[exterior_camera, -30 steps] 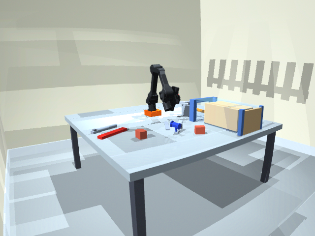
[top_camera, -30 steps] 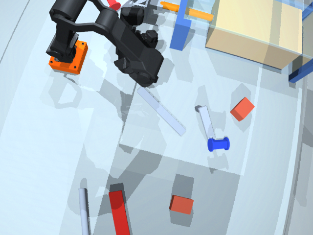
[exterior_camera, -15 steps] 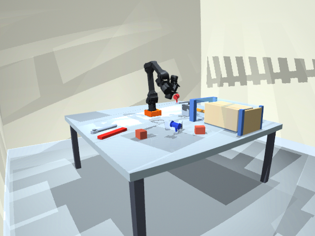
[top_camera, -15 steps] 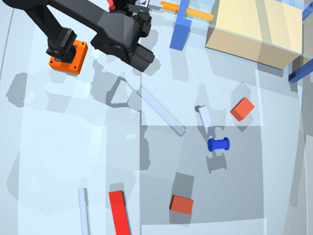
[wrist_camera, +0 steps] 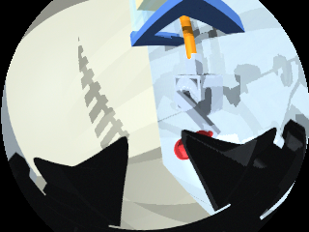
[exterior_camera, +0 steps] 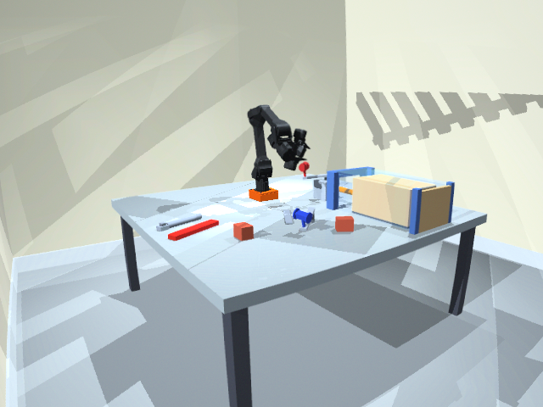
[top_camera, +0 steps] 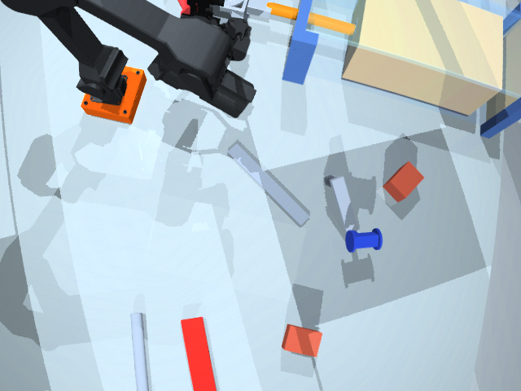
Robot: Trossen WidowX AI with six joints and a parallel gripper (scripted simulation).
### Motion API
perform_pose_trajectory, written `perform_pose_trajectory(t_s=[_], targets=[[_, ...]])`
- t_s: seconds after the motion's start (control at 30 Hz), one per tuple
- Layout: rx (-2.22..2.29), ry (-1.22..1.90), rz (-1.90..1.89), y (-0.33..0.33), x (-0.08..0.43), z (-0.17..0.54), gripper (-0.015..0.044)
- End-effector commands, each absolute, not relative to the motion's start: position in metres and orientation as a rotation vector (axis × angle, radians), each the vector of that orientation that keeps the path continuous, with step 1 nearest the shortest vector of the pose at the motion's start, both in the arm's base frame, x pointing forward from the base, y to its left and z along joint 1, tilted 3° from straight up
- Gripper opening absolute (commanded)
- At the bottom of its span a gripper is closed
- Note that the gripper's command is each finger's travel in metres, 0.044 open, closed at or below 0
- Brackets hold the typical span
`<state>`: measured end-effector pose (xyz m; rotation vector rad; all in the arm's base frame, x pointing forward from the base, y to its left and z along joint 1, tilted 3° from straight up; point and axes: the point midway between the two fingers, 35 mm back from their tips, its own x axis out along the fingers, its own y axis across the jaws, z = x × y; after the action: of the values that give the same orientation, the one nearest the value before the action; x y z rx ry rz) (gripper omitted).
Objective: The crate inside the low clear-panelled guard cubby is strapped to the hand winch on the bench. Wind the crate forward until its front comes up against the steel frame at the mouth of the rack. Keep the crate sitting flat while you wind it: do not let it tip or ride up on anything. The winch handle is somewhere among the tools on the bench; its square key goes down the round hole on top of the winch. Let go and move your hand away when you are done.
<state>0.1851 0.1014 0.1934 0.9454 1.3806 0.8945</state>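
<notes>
The tan crate point(top_camera: 425, 25) point(exterior_camera: 381, 201) sits flat inside the clear-panelled cubby. A gap shows between it and the blue frame point(top_camera: 300, 54) point(exterior_camera: 333, 190) point(wrist_camera: 156, 26) on the winch side; its other end is by the far blue posts point(top_camera: 501, 117) point(exterior_camera: 415, 211). An orange rod point(top_camera: 332, 23) point(exterior_camera: 345, 190) point(wrist_camera: 189, 45) runs between crate and grey winch point(wrist_camera: 212, 92). A grey crank arm point(wrist_camera: 199, 112) with a red knob point(exterior_camera: 304, 166) point(wrist_camera: 182, 149) is on the winch; its key is hidden. My gripper point(exterior_camera: 305, 153) point(wrist_camera: 154, 138) is part open and empty above the knob, which one finger partly hides.
A grey bar point(top_camera: 269, 182), a cranked grey piece point(top_camera: 341, 199) with a blue knob point(top_camera: 364, 239) point(exterior_camera: 302, 215), and two orange-red blocks point(top_camera: 403, 182) point(top_camera: 303, 340) point(exterior_camera: 344, 224) lie on the bench. A grey rod point(top_camera: 138, 349) and a red bar point(top_camera: 199, 353) point(exterior_camera: 193, 230) lie farther off.
</notes>
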Motion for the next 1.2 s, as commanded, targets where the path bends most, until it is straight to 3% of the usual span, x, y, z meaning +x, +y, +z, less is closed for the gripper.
perform_pose_trajectory(t_s=[0.0,0.53,0.8,1.17], targets=[[0.949,1.375,0.894,0.102,0.185,0.196,0.0240],[0.945,1.380,0.894,0.101,0.185,0.194,0.0240],[0.419,1.663,0.906,0.129,0.166,0.183,0.0440],[-0.465,1.621,0.793,0.172,0.161,0.192,0.0440]])
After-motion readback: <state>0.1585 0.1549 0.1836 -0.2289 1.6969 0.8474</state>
